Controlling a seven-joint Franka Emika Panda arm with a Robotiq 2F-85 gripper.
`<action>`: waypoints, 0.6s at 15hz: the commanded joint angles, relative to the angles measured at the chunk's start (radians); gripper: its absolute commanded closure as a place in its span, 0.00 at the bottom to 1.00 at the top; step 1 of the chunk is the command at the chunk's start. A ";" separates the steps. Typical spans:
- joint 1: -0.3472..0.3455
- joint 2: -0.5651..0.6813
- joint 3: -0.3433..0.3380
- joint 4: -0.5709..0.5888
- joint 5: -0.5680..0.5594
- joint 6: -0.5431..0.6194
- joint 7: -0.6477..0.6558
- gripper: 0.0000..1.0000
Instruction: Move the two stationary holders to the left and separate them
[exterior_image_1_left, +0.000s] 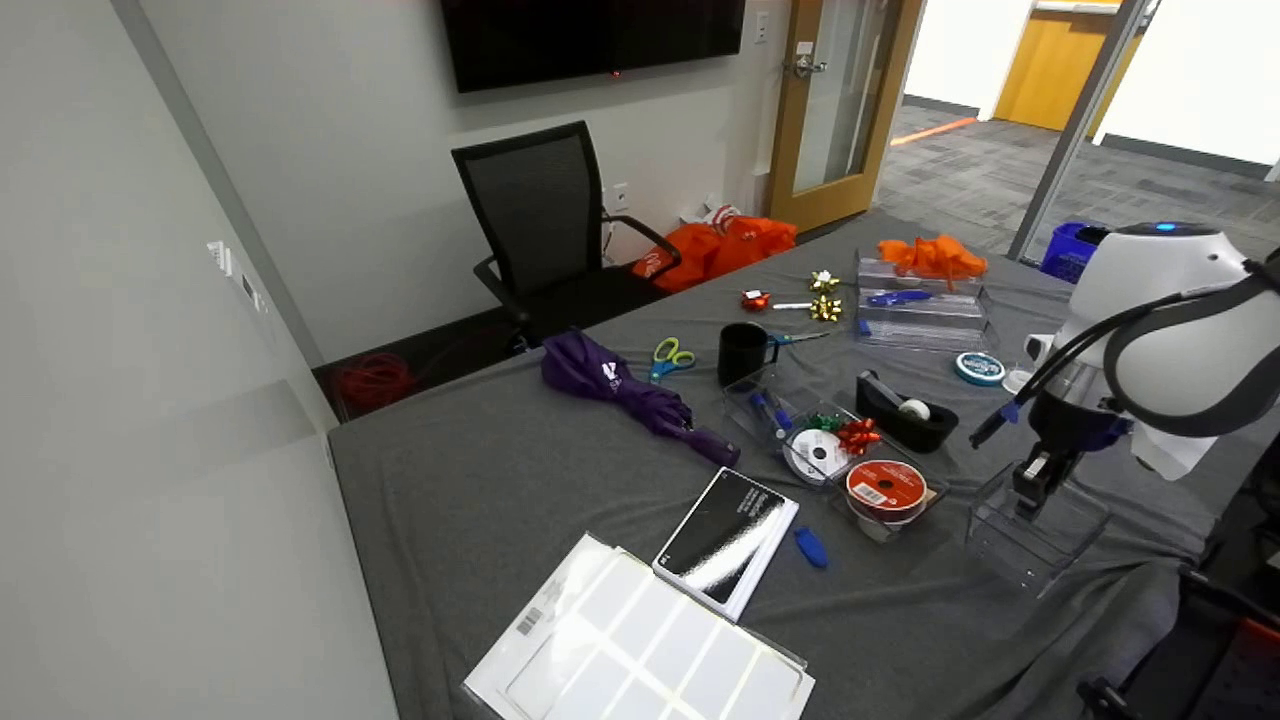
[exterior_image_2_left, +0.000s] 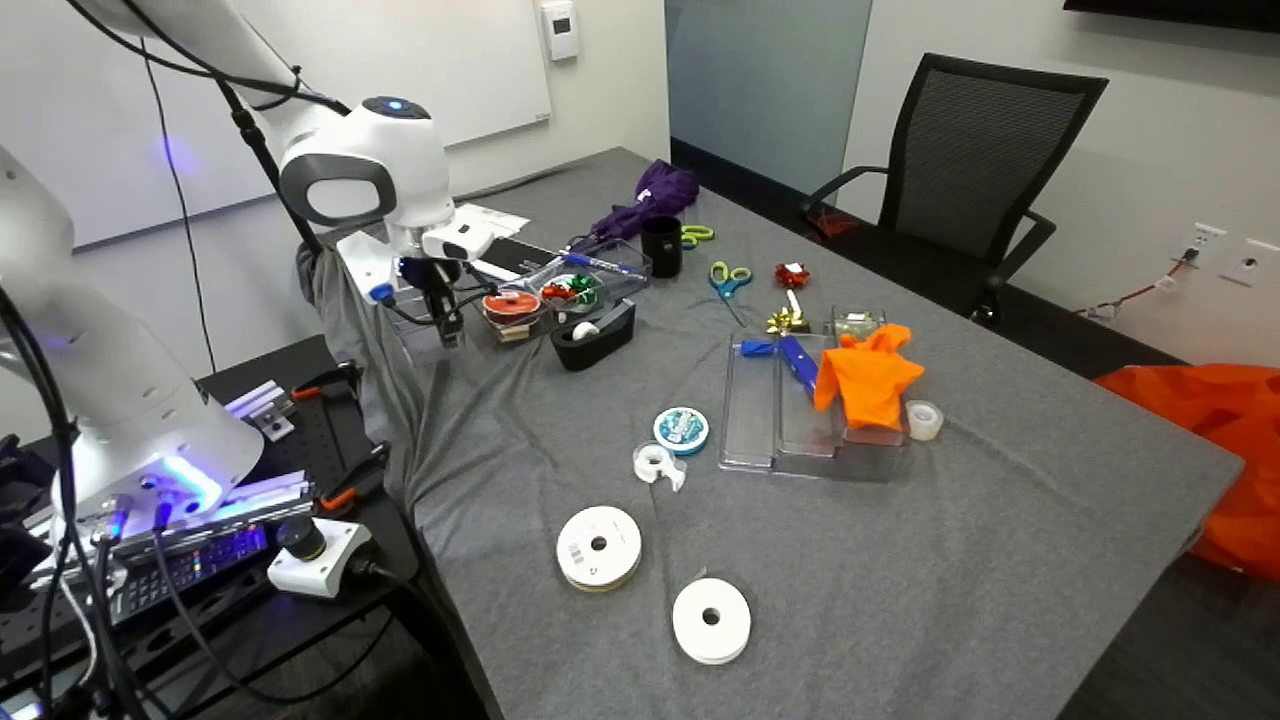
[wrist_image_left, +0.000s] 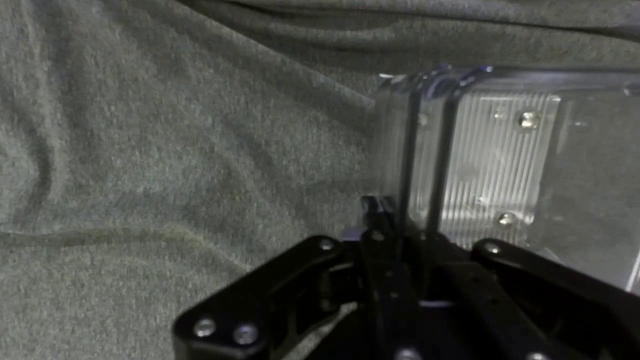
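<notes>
In an exterior view, taking twelve o'clock as the top, a purple umbrella lies with its handle toward four. Right of it comes a clear tray carrying blue pens, a red bow and ribbon spools, then a black tape dispenser. Between four and five o'clock from the dispenser hangs the clear holder, held above the gray cloth, boxy and see-through, its edges showing as thin pale lines. The gripper is at its twelve o'clock side.

In the wrist view, cloth fills the left. Next are the gripper's fingers, drawn close together, the holder's left wall pinched between them. From there the holder spreads from twelve round to three. Two dark rim lines run side by side along that wall, bluish-purple at the corner; whether this is one holder or two nested, I cannot tell. Farther right, its floor has a finely ribbed panel with shiny round bumps, then a smooth stretch with gray showing through.
</notes>
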 joint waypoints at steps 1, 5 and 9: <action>0.006 0.110 0.040 0.014 0.000 0.139 0.066 0.99; 0.012 0.204 0.062 0.018 -0.035 0.316 0.139 0.99; 0.011 0.233 0.073 0.019 -0.071 0.378 0.147 0.69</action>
